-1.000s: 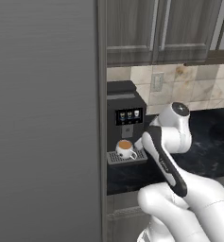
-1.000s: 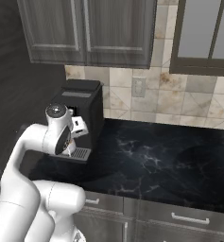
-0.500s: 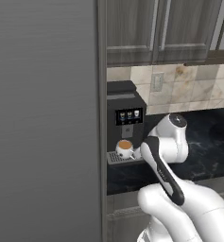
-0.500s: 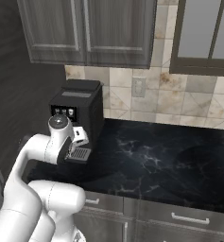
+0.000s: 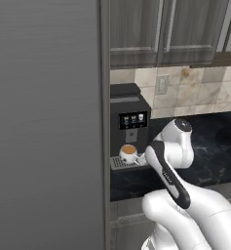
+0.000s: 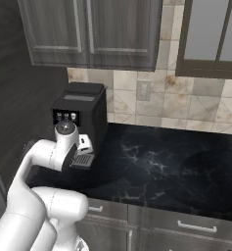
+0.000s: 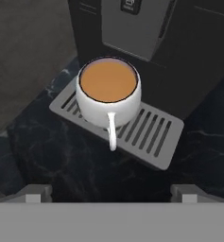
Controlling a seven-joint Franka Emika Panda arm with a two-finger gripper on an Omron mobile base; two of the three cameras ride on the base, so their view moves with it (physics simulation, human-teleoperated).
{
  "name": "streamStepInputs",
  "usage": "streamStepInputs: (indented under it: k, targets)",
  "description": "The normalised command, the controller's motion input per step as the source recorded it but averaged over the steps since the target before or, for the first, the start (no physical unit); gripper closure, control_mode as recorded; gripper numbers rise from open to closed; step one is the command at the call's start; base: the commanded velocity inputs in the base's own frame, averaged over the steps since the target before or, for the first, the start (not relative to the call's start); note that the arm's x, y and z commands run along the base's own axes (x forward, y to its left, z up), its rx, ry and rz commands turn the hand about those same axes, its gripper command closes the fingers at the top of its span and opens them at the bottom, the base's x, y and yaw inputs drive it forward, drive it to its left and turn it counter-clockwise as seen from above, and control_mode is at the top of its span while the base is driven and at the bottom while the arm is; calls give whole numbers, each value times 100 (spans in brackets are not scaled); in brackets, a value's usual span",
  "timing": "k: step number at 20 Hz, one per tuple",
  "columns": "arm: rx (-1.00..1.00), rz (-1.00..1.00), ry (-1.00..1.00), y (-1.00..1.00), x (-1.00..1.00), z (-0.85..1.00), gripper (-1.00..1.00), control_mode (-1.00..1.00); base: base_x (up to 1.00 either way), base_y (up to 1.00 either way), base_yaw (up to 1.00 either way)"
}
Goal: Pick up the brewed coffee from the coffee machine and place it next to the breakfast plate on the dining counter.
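The brewed coffee [image 7: 108, 90] is a small white mug of light brown coffee, its handle pointing toward me in the hand view. It stands on the silver grated drip tray [image 7: 151, 137] of the black coffee machine [image 7: 132, 23]. My gripper [image 7: 111, 193] is open, level with the tray and a short way in front of the handle, with nothing between its fingers. From the left base view the mug [image 5: 128, 153] sits under the machine [image 5: 129, 117], just left of my bent arm. The machine [image 6: 81, 115] also stands behind my arm in the right base view. The breakfast plate and dining counter are out of view.
A tall grey panel [image 5: 44, 122] rises right beside the machine on its left. Dark wall cabinets [image 6: 93, 29] hang above it. Black marble countertop [image 6: 161, 166] stretches to the right, backed by a tiled wall with an outlet [image 6: 143, 90]. Drawers [image 6: 196, 226] run below.
My arm has dropped lower and reached in toward the drip tray, bringing the hand closer to the mug. The jaws stay open and the mug has not moved.
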Motion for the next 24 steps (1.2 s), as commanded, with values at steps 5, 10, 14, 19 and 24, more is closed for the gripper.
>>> streamStepInputs:
  k: [5, 10, 14, 19, 24]
  targets:
    - [3, 0, 1, 0, 12, -29, -100, -100, 0, 0, 0]
    - [1, 0, 0, 0, 13, -38, -100, -100, 0, 0, 0]
    - [1, 0, 0, 0, 12, -43, -100, -100, 0, 0, 0]
    - [1, 0, 0, 7, 7, -35, -100, -100, 0, 0, 0]
    - [0, 0, 0, 19, 0, -32, -100, -100, 0, 0, 0]
